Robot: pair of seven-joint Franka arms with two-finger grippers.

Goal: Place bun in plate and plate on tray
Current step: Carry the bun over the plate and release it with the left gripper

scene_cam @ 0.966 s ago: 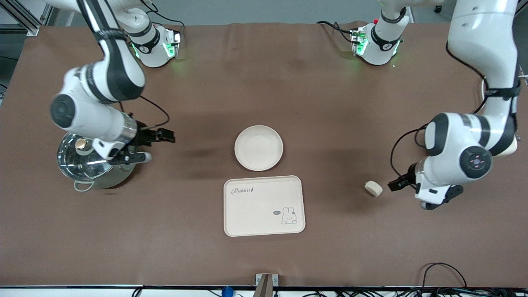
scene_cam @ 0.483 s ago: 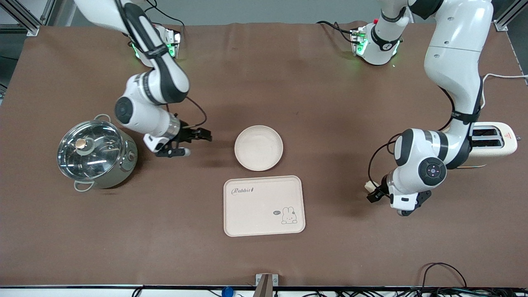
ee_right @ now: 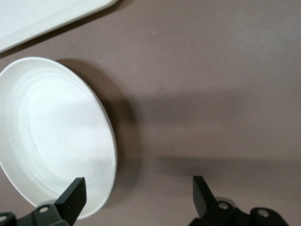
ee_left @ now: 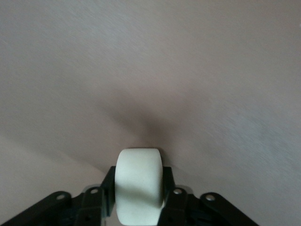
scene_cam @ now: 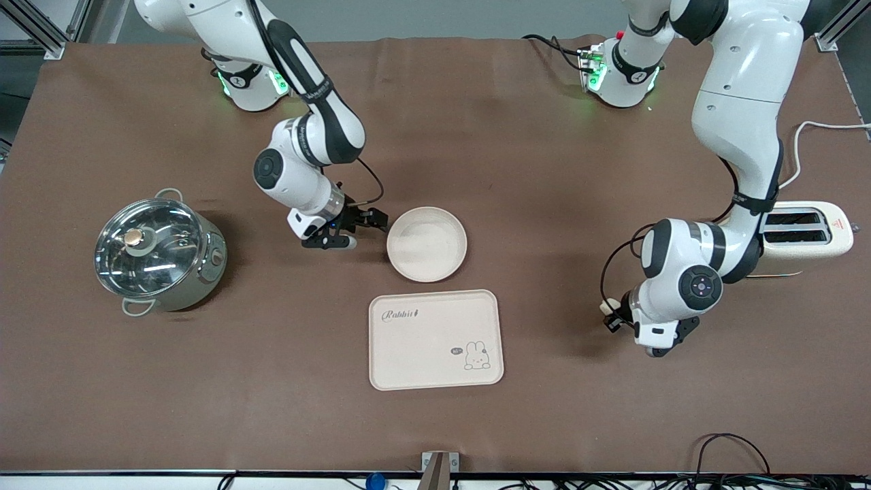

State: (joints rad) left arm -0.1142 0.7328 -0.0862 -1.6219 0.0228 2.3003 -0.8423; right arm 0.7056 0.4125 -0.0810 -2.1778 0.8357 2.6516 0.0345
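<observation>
The bun sits gripped between the left pincer fingers low over the worktop, so next comes carrying it to the plate, where the wide-open right pincer waits beside the rim.

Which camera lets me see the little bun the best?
The left wrist view: the bun is at its bottom centre, sitting between the left gripper fingers. The front view shows only a sliver beside that arm. The right wrist view doesn't show it.
</observation>
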